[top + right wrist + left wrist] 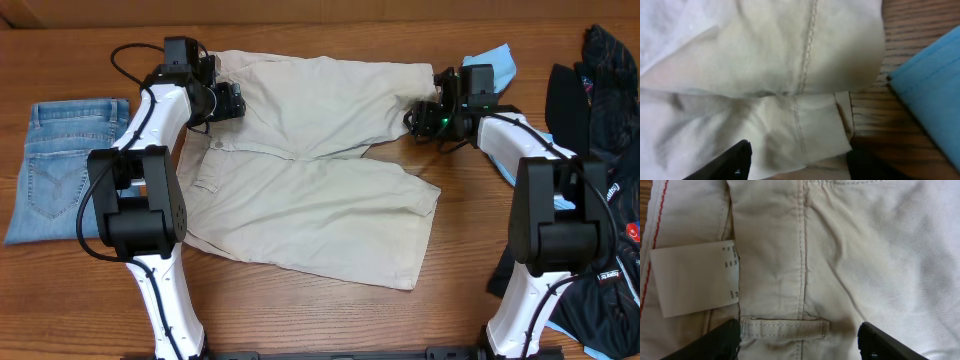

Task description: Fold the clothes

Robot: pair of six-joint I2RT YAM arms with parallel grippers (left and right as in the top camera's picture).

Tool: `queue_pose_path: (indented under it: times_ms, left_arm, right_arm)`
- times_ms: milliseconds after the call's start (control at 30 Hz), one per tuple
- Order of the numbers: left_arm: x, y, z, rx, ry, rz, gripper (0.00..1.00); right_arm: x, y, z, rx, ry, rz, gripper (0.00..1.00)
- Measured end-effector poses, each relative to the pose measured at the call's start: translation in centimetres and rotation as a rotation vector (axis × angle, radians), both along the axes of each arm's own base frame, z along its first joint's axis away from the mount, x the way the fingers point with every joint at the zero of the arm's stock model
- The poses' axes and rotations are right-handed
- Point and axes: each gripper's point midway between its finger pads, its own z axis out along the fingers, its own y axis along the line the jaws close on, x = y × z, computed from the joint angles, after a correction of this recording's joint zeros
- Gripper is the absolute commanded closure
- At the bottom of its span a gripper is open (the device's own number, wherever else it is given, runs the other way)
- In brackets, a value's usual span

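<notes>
Shorts: the pale beige shorts (320, 170) lay spread flat across the middle of the table (330, 325), with the waistband to the left and both legs running off to the right.
Legs: the far leg reached toward the far right; the near leg was broader, and its hem ended toward the near right.
Cloth: a plain khaki weave with soft creases, and double rows of matching stitching along the seams.
Inside waistband: a white label (695, 277) with small grey print showed next to a line of red stitching (657, 230), with a belt loop (785, 328) just near of it.
Left claw: the left gripper (232, 100) stood over the waistband at the far left, released, its black fingers (722, 342) wide apart on either side of the belt loop.
Right claw: the right gripper (412, 118) sat at the hem of the far leg, released, with the folded cuff lying loose between its spread fingers (732, 160).
Light-blue shirt (500, 65): on the wood just right of that hem.
Black garments (600, 80): heaped along the right edge.
Jeans (65, 165): folded, well apart at the left.
</notes>
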Motion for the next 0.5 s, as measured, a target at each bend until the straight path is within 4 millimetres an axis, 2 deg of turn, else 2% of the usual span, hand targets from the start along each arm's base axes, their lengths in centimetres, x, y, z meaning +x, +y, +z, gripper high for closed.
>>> queue_pose_path:
  times_ms: [33,133,233,367,500]
  left_arm:
    - [0.0,0.0,0.0,0.000,0.000,0.000,0.22]
    - [-0.1,0.0,0.0,0.000,0.004,0.000,0.22]
    - [-0.1,0.0,-0.1,0.000,0.005,0.000,0.21]
    - [-0.1,0.0,-0.1,0.000,0.006,0.000,0.21]
    - [-0.2,0.0,-0.1,0.002,0.007,-0.003,0.21]
  right_arm:
    - [0.2,0.2,-0.3,-0.004,0.004,-0.022,0.70]
    - [0.5,-0.2,-1.1,-0.023,0.017,-0.093,0.84]
    - [0.8,-1.0,-1.3,-0.040,0.023,-0.153,0.89]
    - [0.7,-1.7,-1.4,-0.058,0.041,-0.190,0.91]
    - [-1.4,-3.7,0.6,-0.078,0.119,-0.238,0.88]
